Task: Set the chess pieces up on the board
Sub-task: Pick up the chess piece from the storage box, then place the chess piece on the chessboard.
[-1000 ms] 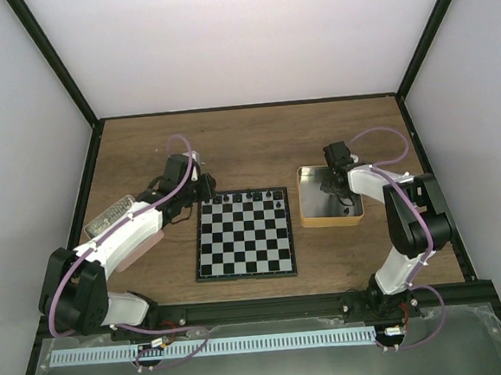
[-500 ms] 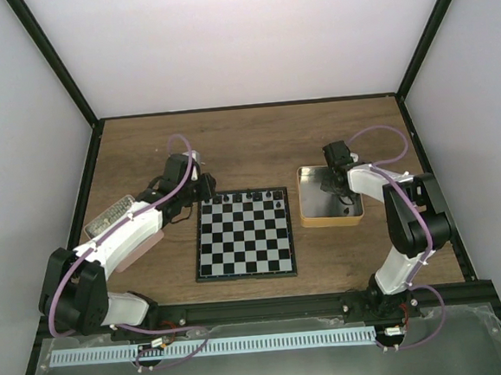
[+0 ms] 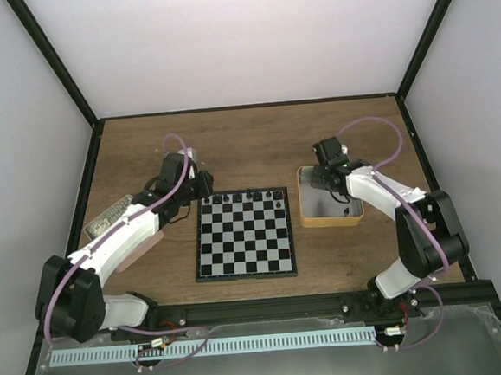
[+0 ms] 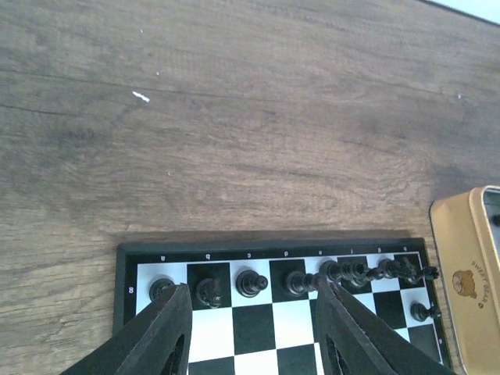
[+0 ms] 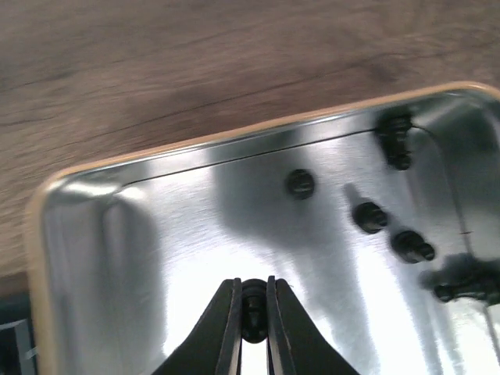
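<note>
The chessboard lies at the table's middle, with a row of black pieces along its far rank and one pawn in the second rank. My left gripper is open and empty, well above the board, by its far left corner. My right gripper is shut on a black chess piece and holds it above the floor of the tan-sided tin. Several loose black pieces lie in the tin's far right part. In the top view the right gripper is over the tin's far left corner.
The tin's tan wall also shows at the right edge of the left wrist view. A clear ribbed object and a pink tray lie left of the board, under the left arm. Black frame rails bound the table.
My right gripper has risen and shifted to the far left over the tin, holding a piece. My left gripper has edged slightly away from the board's far left corner.
</note>
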